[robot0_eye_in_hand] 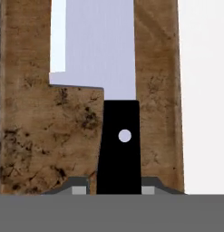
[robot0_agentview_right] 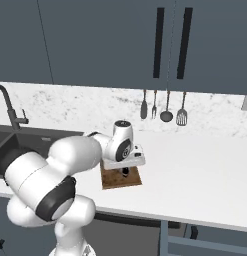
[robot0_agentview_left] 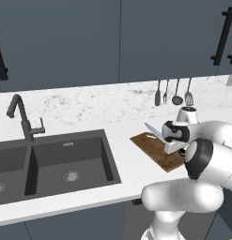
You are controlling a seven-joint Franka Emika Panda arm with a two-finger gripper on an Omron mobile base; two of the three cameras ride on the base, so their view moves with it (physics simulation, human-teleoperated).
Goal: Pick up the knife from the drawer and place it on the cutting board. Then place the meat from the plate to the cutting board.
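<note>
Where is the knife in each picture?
Left base view: knife right of centre, blade sticking up-left from the gripper above the cutting board.
Right base view: hidden behind the hand.
Hand view: centre, black handle low, blade running up.
Shared landmark: the brown cutting board.

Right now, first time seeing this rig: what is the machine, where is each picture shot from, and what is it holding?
It is a white robot arm with a two-finger gripper, in a rendered kitchen. Two pictures come from cameras on its base, behind it to the left and right, looking forward over the counter. The third comes from a camera on the hand, looking along the fingers.

On the counter lies a brown wooden cutting board, right of a dark double sink; utensils hang on the wall behind. The gripper is closed on the black handle of a knife, whose pale blade points out over the board.
</note>
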